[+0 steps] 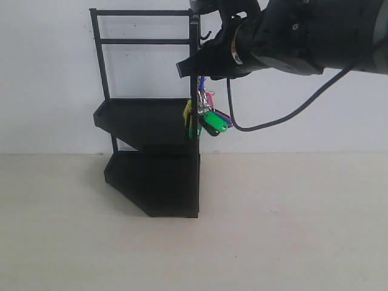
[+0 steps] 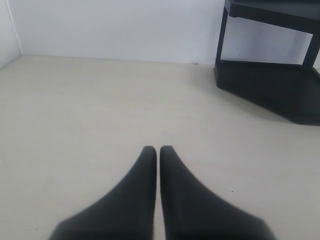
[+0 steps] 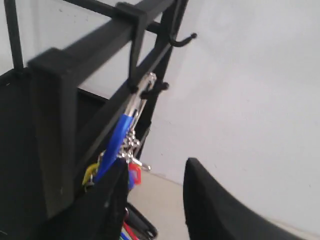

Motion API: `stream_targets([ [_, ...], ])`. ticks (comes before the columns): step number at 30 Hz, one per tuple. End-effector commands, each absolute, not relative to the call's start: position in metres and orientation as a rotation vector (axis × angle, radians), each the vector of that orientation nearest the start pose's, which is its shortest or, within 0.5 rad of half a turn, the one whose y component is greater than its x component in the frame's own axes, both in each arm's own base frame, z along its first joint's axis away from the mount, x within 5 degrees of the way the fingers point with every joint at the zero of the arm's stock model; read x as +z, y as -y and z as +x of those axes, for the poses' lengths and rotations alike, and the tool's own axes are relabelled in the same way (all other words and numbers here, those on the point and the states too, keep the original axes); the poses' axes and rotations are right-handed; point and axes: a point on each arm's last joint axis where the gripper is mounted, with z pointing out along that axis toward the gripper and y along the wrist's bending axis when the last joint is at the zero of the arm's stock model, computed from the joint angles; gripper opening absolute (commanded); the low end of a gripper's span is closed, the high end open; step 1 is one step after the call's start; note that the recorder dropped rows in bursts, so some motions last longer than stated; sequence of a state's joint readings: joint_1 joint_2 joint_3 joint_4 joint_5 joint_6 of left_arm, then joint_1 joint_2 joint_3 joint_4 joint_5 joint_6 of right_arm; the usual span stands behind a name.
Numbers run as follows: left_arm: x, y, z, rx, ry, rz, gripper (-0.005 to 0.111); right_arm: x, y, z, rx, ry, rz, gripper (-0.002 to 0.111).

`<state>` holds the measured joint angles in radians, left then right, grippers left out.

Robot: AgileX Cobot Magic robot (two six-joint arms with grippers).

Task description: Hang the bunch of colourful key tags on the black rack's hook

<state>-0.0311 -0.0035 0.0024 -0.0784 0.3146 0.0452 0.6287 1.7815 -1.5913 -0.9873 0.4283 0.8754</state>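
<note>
The black rack (image 1: pixel 148 124) stands against the white wall. The colourful key tag bunch (image 1: pixel 207 119) dangles beside its right upright, green and yellow tags lowest. In the right wrist view the bunch's metal ring (image 3: pixel 140 94) rests on a small black hook (image 3: pixel 159 88), and the blue loop (image 3: pixel 116 138) runs down past one finger. My right gripper (image 3: pixel 156 169) is open with nothing between its fingers; it sits just above the bunch (image 1: pixel 195 66). My left gripper (image 2: pixel 158 149) is shut and empty, low over the table, away from the rack's base (image 2: pixel 272 87).
A second, empty hook (image 3: pixel 183 39) sticks out higher on the same upright. The right arm's cable (image 1: pixel 273 121) loops down to the right of the bunch. Beige tabletop (image 1: pixel 291 230) spreads in front of the rack.
</note>
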Motion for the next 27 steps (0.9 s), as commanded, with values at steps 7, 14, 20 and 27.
stream_targets([
  [7,0.186,0.004,0.054,-0.069,-1.790,0.011,0.004,0.400,-0.191,0.324,-0.065,-1.957,-0.299,0.000],
  [14,0.186,0.004,0.054,-0.069,-1.790,0.011,0.004,0.376,-0.149,0.257,0.013,-1.953,-0.359,0.000],
  [20,0.186,0.004,0.054,-0.069,-1.790,0.011,0.004,0.353,-0.117,0.211,0.044,-1.951,-0.377,0.000],
  [27,0.186,0.004,0.054,-0.069,-1.790,0.011,0.004,0.356,-0.094,0.186,0.038,-1.950,-0.311,0.000],
])
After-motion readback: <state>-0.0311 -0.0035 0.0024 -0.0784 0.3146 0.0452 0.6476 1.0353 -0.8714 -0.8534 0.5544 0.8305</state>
